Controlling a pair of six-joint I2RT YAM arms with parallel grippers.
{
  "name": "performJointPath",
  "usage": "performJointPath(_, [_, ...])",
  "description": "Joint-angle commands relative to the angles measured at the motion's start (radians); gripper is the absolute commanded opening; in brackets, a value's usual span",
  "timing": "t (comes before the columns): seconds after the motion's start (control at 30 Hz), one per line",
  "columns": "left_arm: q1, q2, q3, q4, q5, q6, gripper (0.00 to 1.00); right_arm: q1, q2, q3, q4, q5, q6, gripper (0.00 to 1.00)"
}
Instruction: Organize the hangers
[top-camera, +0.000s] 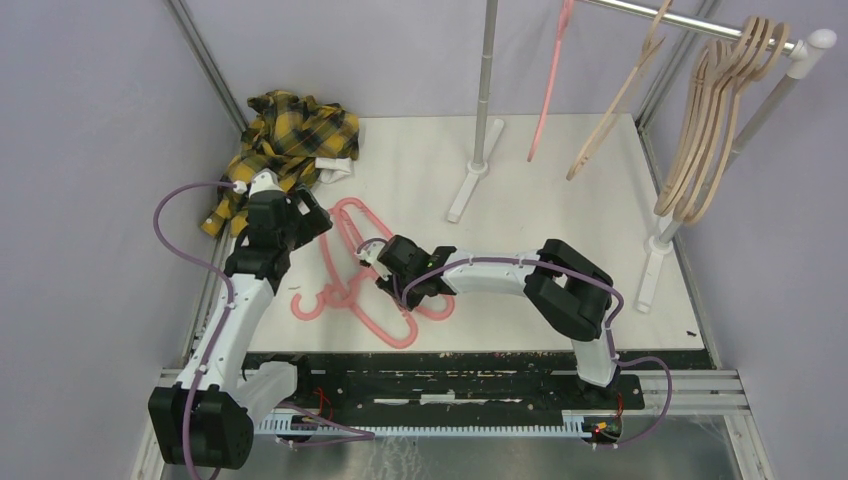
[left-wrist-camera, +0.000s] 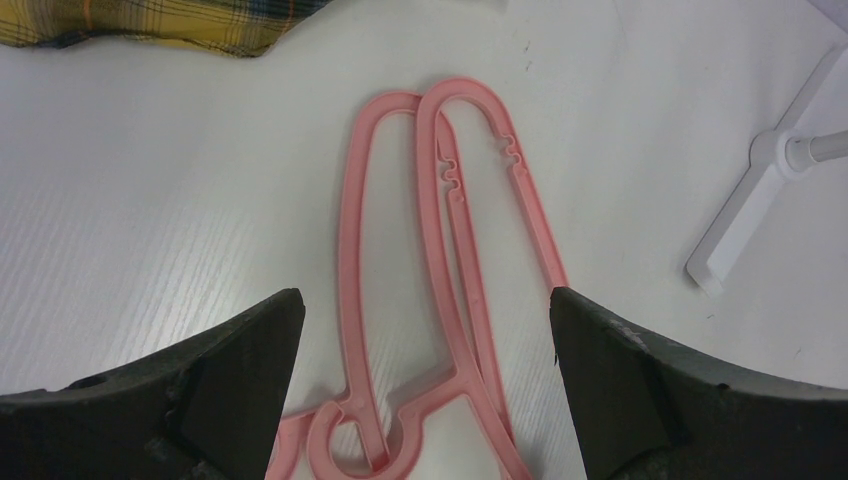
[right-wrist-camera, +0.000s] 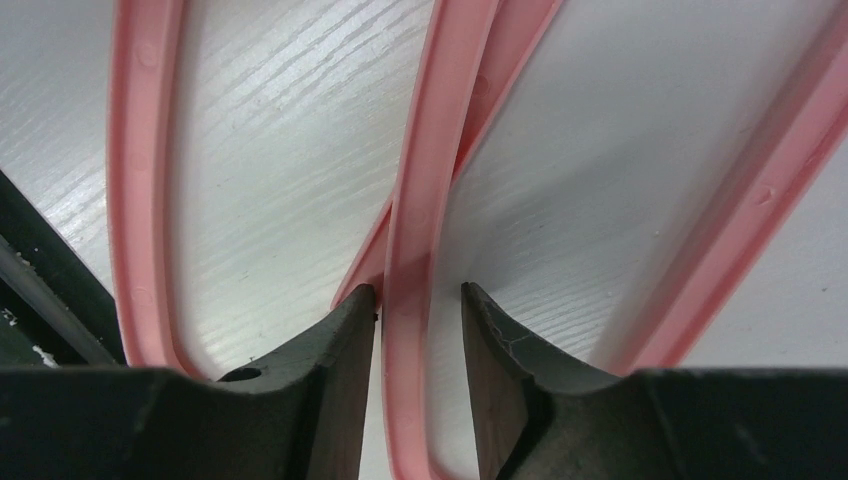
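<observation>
My right gripper (right-wrist-camera: 418, 320) is low over the table (top-camera: 560, 240). Its fingers (right-wrist-camera: 330, 360) straddle one bar of the pink hangers (left-wrist-camera: 347, 230). The gap between them is barely wider than that bar, and I cannot tell whether the pads press on it or only flank it. More pink bars run past on both sides, lying flat on the white surface.

My left gripper (left-wrist-camera: 425, 295) hangs well above the same tangle with its fingers spread wide and nothing between them. Below it, two long pink loops lie side by side and overlapping, their hooks curled toward my bases. The pile sits left of centre, between my two wrists.

Farther back on the left, the plaid shirt (top-camera: 285, 135) is crumpled in the corner, apart from the pink loops. Behind the pile stands the rack foot (top-camera: 475, 175). At the far right, the rail (top-camera: 700, 20) carries one hung pink hanger (top-camera: 548, 85), one lone beige hanger (top-camera: 615, 110) beside it, and a tight bunch of beige hangers (top-camera: 715, 130) near the rail's end.
</observation>
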Motion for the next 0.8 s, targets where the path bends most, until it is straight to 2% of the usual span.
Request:
performJointPath(0.0, [0.007, -0.031, -0.004, 0.029, 0.009, 0.019, 0.99, -0.002, 0.021, -0.036, 0.000, 0.113, -0.014, 0.24])
performJointPath(0.1, [0.007, -0.034, -0.005, 0.030, 0.009, 0.019, 0.99, -0.002, -0.012, -0.045, 0.015, 0.139, 0.001, 0.02])
performJointPath(0.13, [0.008, -0.034, -0.005, 0.029, 0.009, 0.018, 0.99, -0.001, -0.026, -0.044, 0.014, 0.143, 0.004, 0.01])
performJointPath(0.57, [0.008, -0.099, -0.002, 0.024, -0.022, 0.004, 0.99, -0.017, -0.315, 0.037, -0.101, 0.225, 0.114, 0.01])
performJointPath(0.77, [0.008, -0.127, -0.003, 0.022, -0.034, 0.000, 0.99, -0.067, -0.434, 0.066, -0.048, 0.181, 0.227, 0.00])
